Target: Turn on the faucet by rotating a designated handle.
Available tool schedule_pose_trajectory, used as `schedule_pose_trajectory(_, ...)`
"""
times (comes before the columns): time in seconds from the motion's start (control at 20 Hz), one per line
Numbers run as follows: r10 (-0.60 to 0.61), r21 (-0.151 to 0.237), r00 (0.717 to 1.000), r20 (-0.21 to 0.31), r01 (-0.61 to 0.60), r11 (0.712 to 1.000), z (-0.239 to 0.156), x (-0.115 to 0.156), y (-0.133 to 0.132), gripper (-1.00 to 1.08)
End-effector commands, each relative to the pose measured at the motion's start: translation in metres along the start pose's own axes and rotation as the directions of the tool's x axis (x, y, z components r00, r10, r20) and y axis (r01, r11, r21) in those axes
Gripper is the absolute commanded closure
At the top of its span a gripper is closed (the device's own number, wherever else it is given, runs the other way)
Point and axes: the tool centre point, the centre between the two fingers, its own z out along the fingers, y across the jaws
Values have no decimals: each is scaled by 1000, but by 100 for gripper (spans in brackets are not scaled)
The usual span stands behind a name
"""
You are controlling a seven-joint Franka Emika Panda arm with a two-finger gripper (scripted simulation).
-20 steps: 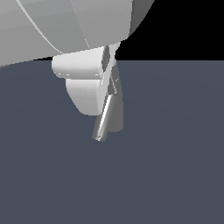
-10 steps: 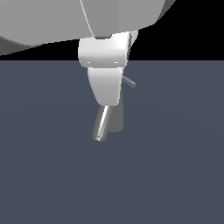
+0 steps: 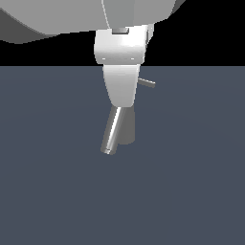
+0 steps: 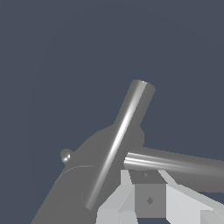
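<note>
Change: handle [image 3: 147,83] is sticking out further past the gripper [image 3: 120,91] than before.
Jaws: cannot tell.
Progress: faucet [image 3: 125,128] turning seems underway, unfinished.

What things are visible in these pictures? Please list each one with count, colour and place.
faucet: one, grey metal, on the floor, mostly behind the gripper in the exterior view.
spout: one, shiny grey tube, slanting down toward the exterior view's left.
handle: one, thin grey rod, sticking out toward the exterior view's right.
floor: one, dark blue-grey, under everything.
gripper: one, white, in front of the faucet's top; whether the jaws are open is unclear.
</note>
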Motion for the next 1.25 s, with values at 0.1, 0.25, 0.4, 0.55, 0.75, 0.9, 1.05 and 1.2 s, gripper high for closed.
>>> schedule_pose_trajectory(0.1,22,11,1000,-9,-22,1000,-1,11,-18,108)
schedule_pose_trajectory(0.25,30,10,999,-15,-30,999,-1,17,-25,108)
schedule_pose_trajectory(0.4,39,10,999,-21,-39,999,-2,24,-32,108)
schedule_pose_trajectory(0.55,48,10,998,-27,-48,999,-2,30,-39,108)
schedule_pose_trajectory(0.75,59,10,998,-35,-59,998,-2,38,-49,108)
schedule_pose_trajectory(0.9,68,10,997,-41,-68,998,-3,45,-56,108)
schedule_pose_trajectory(1.05,77,10,996,-47,-77,997,-3,51,-64,108)
schedule_pose_trajectory(1.2,83,10,995,-51,-83,997,-3,56,-68,108)
